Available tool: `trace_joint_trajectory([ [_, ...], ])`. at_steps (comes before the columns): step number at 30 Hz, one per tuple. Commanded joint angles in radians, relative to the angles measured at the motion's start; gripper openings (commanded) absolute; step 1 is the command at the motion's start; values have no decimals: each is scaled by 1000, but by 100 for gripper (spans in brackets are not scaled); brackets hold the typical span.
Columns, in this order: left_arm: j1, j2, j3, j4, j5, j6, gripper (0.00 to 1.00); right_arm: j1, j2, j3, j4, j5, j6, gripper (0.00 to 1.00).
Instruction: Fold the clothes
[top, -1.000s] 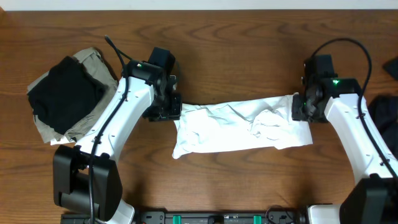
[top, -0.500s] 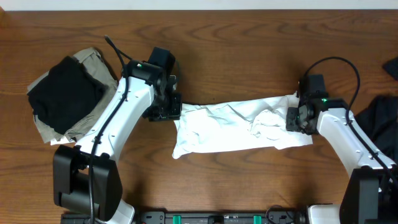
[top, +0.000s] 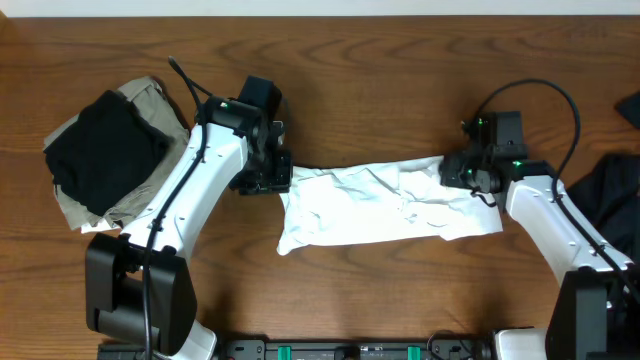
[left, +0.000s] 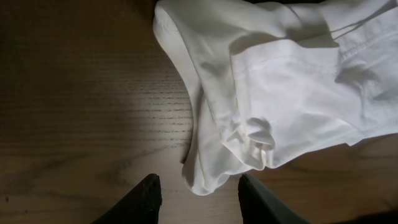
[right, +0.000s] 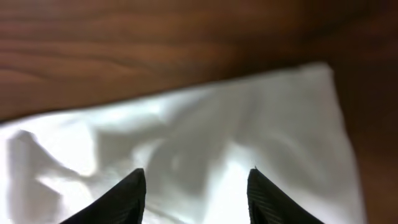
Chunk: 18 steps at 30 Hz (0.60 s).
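Note:
A white T-shirt (top: 380, 205) of the clothes lies folded into a long crumpled band across the middle of the wooden table (top: 380, 80). My left gripper (top: 268, 178) sits at its left end. In the left wrist view that gripper (left: 198, 196) is open, and a rounded tip of the white T-shirt (left: 280, 93) lies loose between the dark fingertips (left: 149, 196). My right gripper (top: 455, 172) hovers over the shirt's right part. In the right wrist view it (right: 196, 180) stands open above the white T-shirt (right: 186, 130), gripping nothing.
A pile of black cloth (top: 105, 150) on khaki cloth (top: 150, 100) lies at the far left. A dark garment (top: 615, 185) lies at the right edge, by the right arm. The table's far edge runs along the top.
My right gripper has moved left from the shirt's right end to over its right part and opened a little wider. The raised lump of cloth there now lies flatter. The left arm has not moved.

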Motion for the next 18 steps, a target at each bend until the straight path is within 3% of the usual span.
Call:
trace_joint_trajectory([
  [1, 5, -4, 13, -4, 2, -1, 43, 42, 14, -4, 42, -51, 2, 52],
  [8, 5, -4, 13, -5, 2, -1, 43, 85, 35, -3, 103, -37, 5, 56],
  [18, 5, -4, 13, -5, 2, -2, 43, 11, -125, 69, -86, 77, 5, 54],
])
